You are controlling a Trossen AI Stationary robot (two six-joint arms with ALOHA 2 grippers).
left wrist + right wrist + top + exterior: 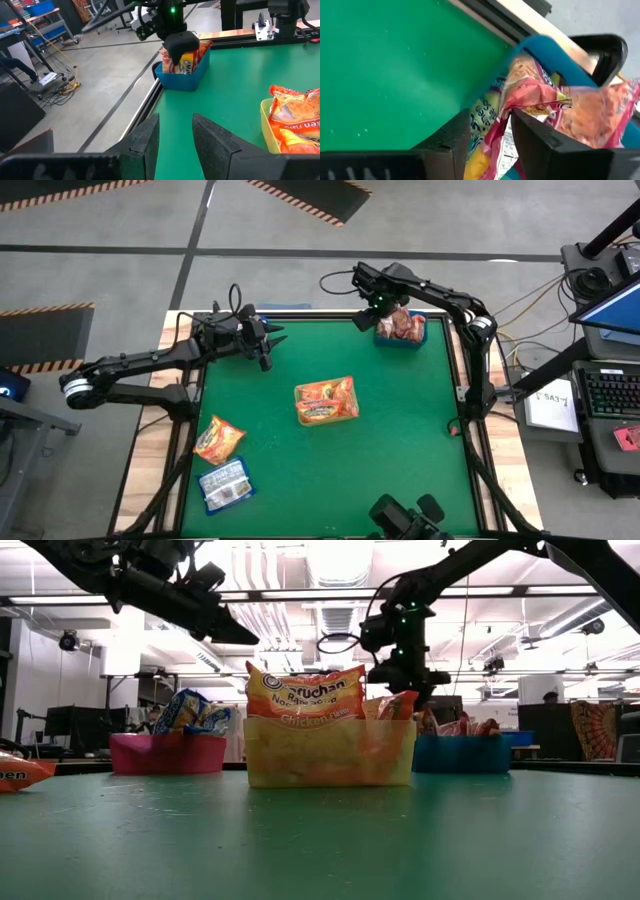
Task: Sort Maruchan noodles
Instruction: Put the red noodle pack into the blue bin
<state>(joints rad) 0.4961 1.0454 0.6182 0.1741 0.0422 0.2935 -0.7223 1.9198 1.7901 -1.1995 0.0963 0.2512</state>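
Blue bin (400, 338) at far right corner of green counter (400, 440): red Maruchan packets (405, 326) inside. Right end effector (490, 131) just over it, fingers slightly apart w/ a red packet (530, 97) between them, sitting in the bin. Yellow bin (330, 752) mid-counter: orange packets (325, 400), top label reads "Maruchan… Chicken". Pink bin (167, 753): blue-and-silver packets (192, 712). Loose on the counter's near left: one orange packet (219, 440), one blue packet (225, 485). Left end effector (268, 340) above the counter's far left, fingers spread, empty.
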